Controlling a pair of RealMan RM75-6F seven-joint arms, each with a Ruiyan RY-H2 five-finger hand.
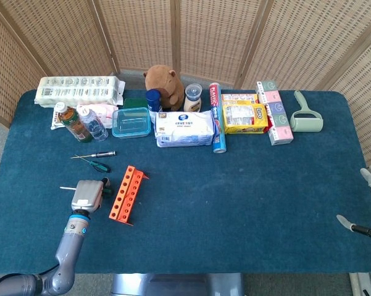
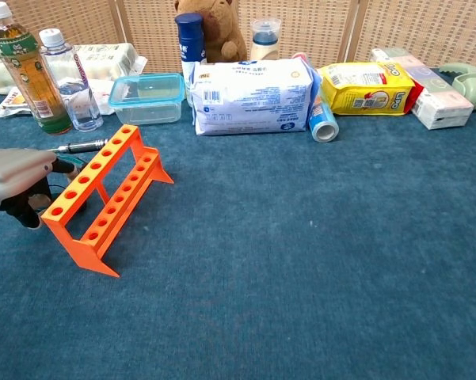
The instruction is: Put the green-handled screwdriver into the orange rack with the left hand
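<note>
Both views are bright and evenly lit with soft daylight, and the blue table [image 1: 247, 203] shows only faint, short shadows under the things on it; the orange rack [image 2: 103, 198] casts a weak shadow on its near side. Focus is sharp across most of the head view, while in the chest view the left hand [image 2: 16, 186] at the left edge looks pale, overexposed and slightly blurred. The clear plastic box [image 2: 146, 96] and the bottles [image 2: 43, 71] carry small glints.
</note>
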